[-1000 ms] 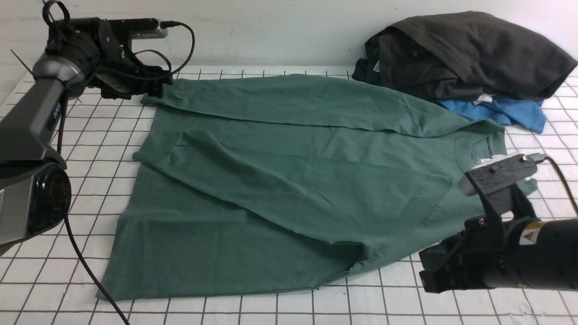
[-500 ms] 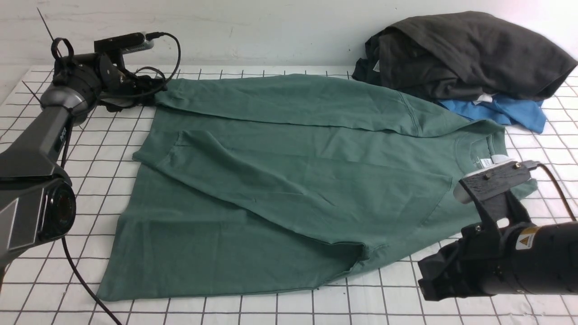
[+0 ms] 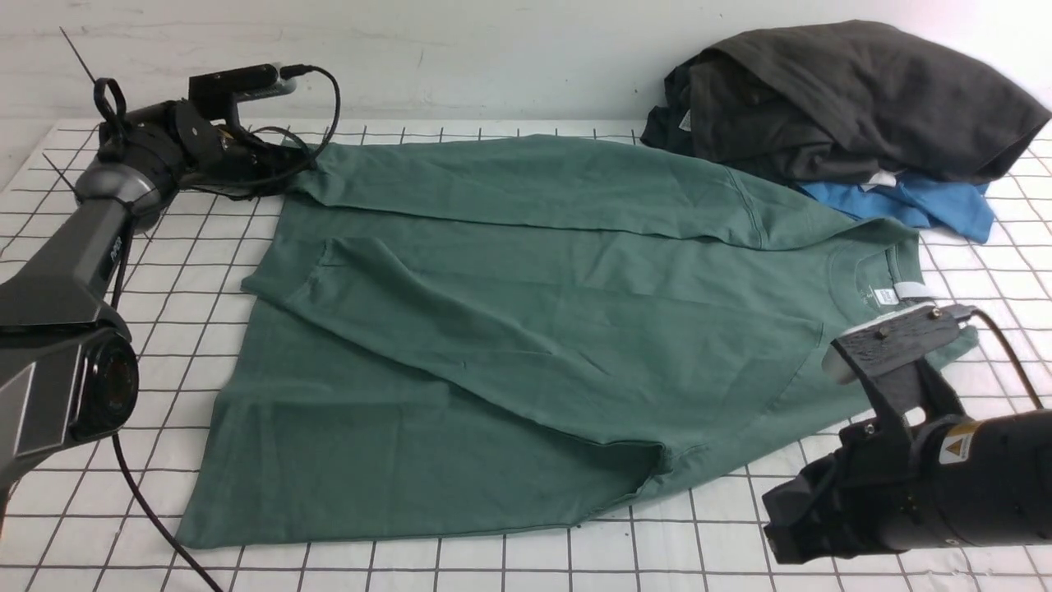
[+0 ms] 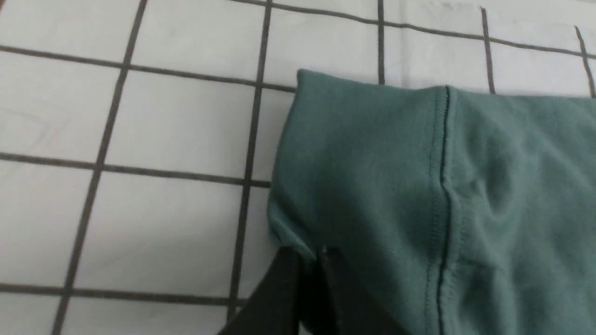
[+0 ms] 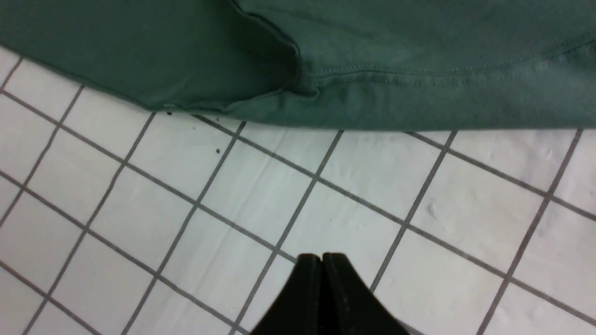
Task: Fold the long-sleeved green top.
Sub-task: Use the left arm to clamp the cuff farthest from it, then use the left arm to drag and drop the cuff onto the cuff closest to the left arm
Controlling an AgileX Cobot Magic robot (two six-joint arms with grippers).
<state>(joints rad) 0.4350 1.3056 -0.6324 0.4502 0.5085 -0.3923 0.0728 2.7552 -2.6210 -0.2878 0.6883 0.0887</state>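
- On the table point(image 3: 468, 552), I am seeing the top point(image 3: 526, 329) lying spread flat, sleeves folded across its body, collar pointing right.
- My left gripper point(image 4: 307, 255) is pinching the cuff point(image 4: 363, 153) at the far-left corner. The jaws are nearly touching, seemingly with fabric between them.
- My right gripper point(image 5: 321, 261) is hovering clenched and empty over bare table, just beside the top's near edge.
- A dark garment point(image 3: 846, 90) and a blue garment point(image 3: 912, 205) are lying piled far right.

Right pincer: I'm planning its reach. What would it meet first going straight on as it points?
Either the bare gridded cover or the green long-sleeved top's near edge; the shut right pincer shows against the cover, short of that edge, depth unclear.
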